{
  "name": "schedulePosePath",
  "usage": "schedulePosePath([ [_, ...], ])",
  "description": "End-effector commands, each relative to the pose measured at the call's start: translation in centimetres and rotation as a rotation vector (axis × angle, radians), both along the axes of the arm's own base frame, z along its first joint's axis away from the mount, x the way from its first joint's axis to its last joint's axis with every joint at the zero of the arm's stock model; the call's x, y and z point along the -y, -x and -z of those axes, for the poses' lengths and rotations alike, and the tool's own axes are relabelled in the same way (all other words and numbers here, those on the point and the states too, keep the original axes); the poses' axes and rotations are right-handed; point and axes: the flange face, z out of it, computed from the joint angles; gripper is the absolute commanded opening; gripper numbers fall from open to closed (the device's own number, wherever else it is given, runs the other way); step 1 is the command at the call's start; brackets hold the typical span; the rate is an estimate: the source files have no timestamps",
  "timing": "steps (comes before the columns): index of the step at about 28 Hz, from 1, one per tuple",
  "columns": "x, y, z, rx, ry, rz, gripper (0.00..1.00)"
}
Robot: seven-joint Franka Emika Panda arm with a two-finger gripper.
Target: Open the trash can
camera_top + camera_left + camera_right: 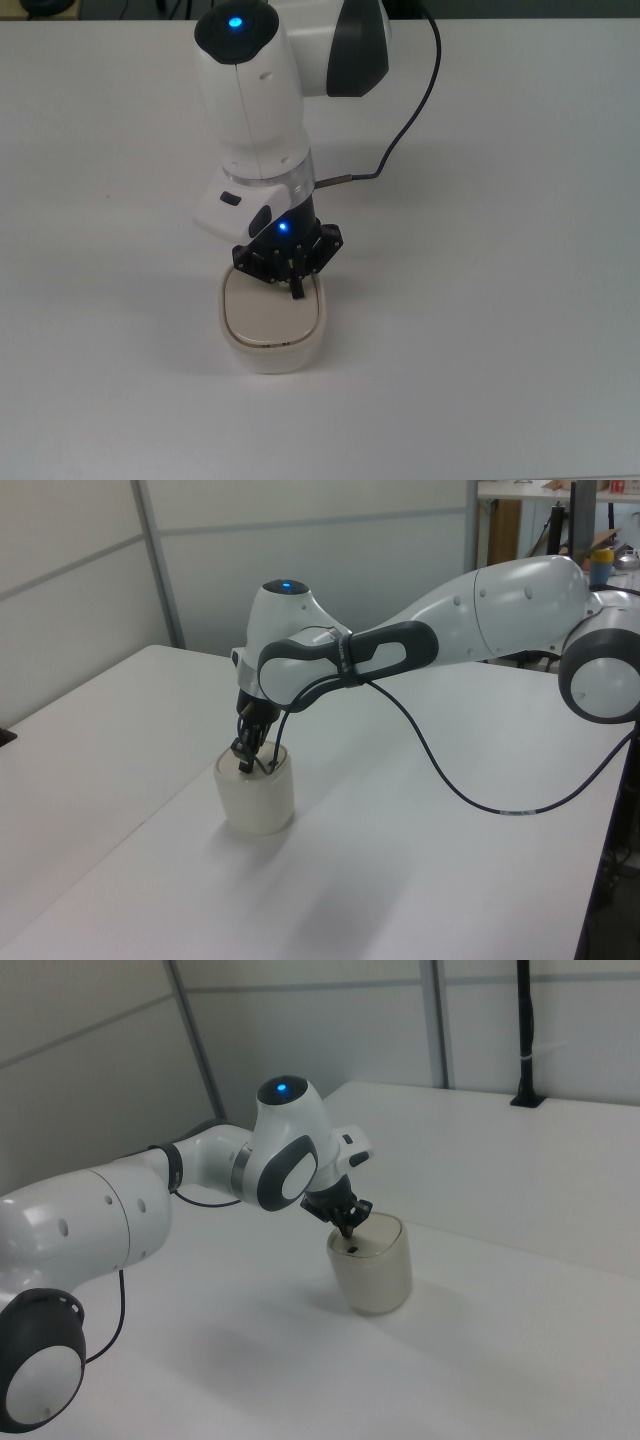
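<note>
Three cameras give me the trash can (270, 345) standing upright on the white table (500, 330), and each shows something different. From the top view I look straight down on its flat beige lid (262, 312), a rounded square that sits closed and level inside the cream rim. The left view hides most of that lid and gives me the cream side wall (255, 800) instead, with the can near the middle of the table's width. The right view shows the can's slightly tapering body (372, 1275) and a small dark spot on the lid (352, 1249), just below the tool tip; I take it for the button, though I cannot be sure.

I see no clear long axis in the lid; its sides look about equal in the top view. That dark spot is hidden under my gripper in the top view, on the lid's side toward the arm.

My gripper (298, 290) points down at that side, its black fingers drawn together into a single narrow tip holding nothing. The tip is at the lid surface, and I cannot tell whether it touches. The white arm (480, 620) reaches in from the left view's right, with a black cable (470, 795) hanging below it.
</note>
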Motion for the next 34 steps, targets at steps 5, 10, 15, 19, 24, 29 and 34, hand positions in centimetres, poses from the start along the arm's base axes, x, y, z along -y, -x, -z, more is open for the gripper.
schedulePosePath([
  [5, 3.3, 1.3, -0.9, -0.010, 0.020, 0.069, 0.00],
  [10, 5.8, 2.9, -6.8, 0.007, -0.022, 0.112, 0.00],
  [15, 8.5, 3.7, -8.6, -0.017, -0.042, 0.128, 0.00],
  [19, 8.6, 3.7, -8.4, -0.019, -0.035, 0.119, 0.00],
  [24, 8.2, 3.3, -6.5, -0.046, -0.027, 0.104, 0.00],
  [29, 7.6, 3.1, -5.3, -0.064, -0.027, 0.096, 0.00],
  [34, 7.3, 2.4, -2.0, -0.109, -0.002, 0.081, 0.00],
])
